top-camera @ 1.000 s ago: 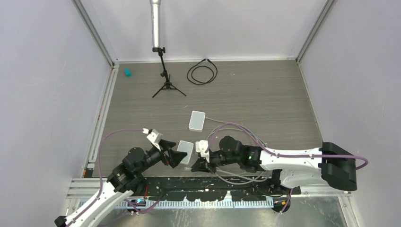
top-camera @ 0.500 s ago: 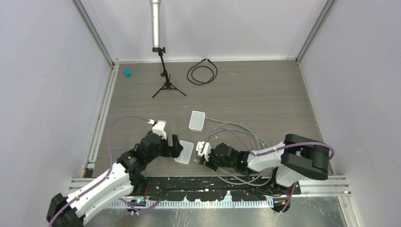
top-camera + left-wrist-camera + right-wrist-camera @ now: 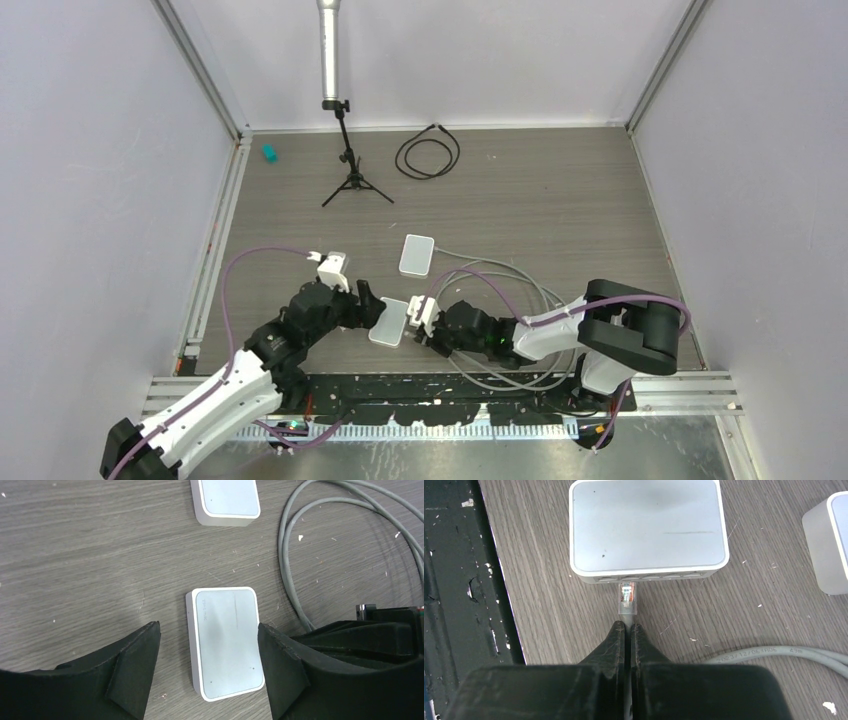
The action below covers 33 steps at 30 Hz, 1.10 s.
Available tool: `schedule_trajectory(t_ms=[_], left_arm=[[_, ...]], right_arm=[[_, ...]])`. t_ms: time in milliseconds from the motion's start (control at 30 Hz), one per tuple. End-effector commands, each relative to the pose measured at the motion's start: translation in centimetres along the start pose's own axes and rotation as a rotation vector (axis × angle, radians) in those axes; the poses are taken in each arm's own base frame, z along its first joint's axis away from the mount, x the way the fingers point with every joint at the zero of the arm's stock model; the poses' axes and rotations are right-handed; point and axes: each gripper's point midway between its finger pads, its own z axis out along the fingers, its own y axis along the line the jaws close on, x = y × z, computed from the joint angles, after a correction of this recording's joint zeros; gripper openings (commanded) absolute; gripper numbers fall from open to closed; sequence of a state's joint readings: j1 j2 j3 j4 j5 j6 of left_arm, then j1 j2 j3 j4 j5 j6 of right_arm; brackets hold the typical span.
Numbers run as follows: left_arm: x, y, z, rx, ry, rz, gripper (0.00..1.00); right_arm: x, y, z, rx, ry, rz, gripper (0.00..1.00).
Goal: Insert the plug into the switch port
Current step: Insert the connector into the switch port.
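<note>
R hand (image 3: 628, 628) grips plug (image 3: 627, 599), tip at switch port (image 3: 626, 578).

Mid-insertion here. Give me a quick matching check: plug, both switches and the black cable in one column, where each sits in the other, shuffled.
Things
1. plug
2. near switch
3. far switch
4. black cable

Places
A. coiled at the far end, away from both arms
B. pinched in the right gripper, tip at the row of ports
C. flat between the spread fingers of the left gripper
D. lying alone just beyond the grippers

Pairs: 1-B, 2-C, 3-D, 4-A
</note>
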State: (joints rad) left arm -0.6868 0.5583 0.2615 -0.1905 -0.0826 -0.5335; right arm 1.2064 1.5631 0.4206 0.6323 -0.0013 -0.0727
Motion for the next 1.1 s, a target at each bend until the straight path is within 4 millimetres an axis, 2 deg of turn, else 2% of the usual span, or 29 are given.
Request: schedule_trajectory(t_ms=[0,233,500,667,800,1067], left_arm=[[0.1,-0.4,0.1,0.021,-0.021,-0.075,0.70],[1.8,-0.4,0.5,0.028,0.034,-0.135,0.65],[3.6,-1.6,1.4,0.081,0.141,-0.126,0.59],[4.1,-1.9,1.7,0.100,0.170,-0.131,0.57],[4.6,-2.4,1.7,0.126,0.194,-0.133,0.52],[4.6,-2.7,1.6,0.146,0.200,-0.127,0.47]], right_arm=[[-1.9,-0.6,0.6,0.027,-0.047,0.007,0.01],[-2.1,-0.6,0.9,0.029,-0.049,0.009,0.01],[-2.4,-0.7,0.9,0.039,-0.057,0.013,0.01],[-2.5,-0.7,1.0,0.038,-0.056,0.015,0.01],[-2.5,-0.7,1.2,0.034,-0.046,0.010,0.01],[-2.8,-0.4,1.4,0.017,-0.035,0.004,0.00]])
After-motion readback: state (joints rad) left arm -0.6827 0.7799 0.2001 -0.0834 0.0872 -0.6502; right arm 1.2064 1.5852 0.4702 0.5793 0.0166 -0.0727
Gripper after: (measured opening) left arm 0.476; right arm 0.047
